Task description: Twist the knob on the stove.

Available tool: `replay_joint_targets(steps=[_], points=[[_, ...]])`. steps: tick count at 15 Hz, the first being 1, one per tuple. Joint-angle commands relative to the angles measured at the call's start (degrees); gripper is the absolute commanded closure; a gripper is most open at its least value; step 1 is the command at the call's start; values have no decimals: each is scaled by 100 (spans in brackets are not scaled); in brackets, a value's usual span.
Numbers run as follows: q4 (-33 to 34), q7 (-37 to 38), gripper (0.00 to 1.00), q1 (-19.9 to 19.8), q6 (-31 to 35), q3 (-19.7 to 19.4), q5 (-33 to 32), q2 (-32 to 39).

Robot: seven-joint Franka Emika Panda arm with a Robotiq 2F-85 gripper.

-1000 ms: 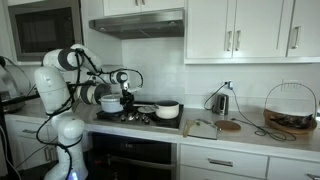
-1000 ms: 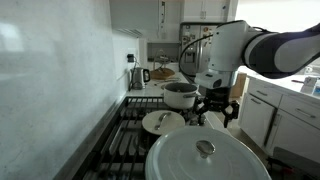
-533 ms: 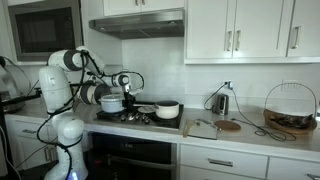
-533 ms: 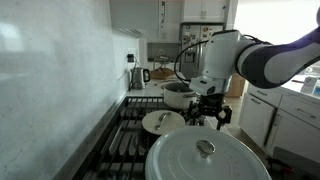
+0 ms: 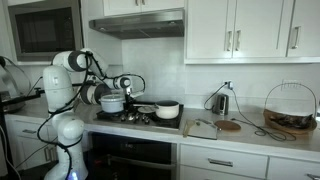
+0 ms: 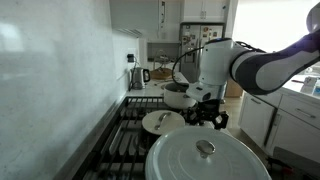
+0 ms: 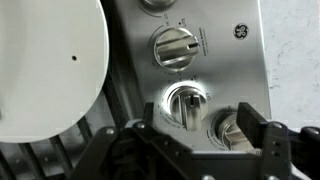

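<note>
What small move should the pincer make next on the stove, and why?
Probably centre the pincer over the middle knob and lower it before closing: in the wrist view its jaws stand open, gripping nothing, and that knob sits off the gap's centre, with another knob close by.

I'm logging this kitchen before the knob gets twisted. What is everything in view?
stove: one, black grates, set in the counter
knobs: at least three, silver, on the stove's metal panel
pots: two, white, on the stove
kettle: one, metal, on the counter
basket: one, brown, counter's far end
microwave: one, black, built in up high
range hood: one, steel, above the stove
arm: one, white, at the stove
claw: one, black, open, over the knobs
</note>
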Motion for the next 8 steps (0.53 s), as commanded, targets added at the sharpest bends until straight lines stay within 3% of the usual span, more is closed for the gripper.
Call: replay_joint_targets(steps=[1, 3, 6, 8], points=[[149, 178, 39, -113, 31, 135, -112, 145], [159, 181, 38, -111, 28, 144, -108, 162], [197, 189, 57, -116, 19, 149, -104, 192], [222, 194, 49, -118, 22, 153, -106, 211]])
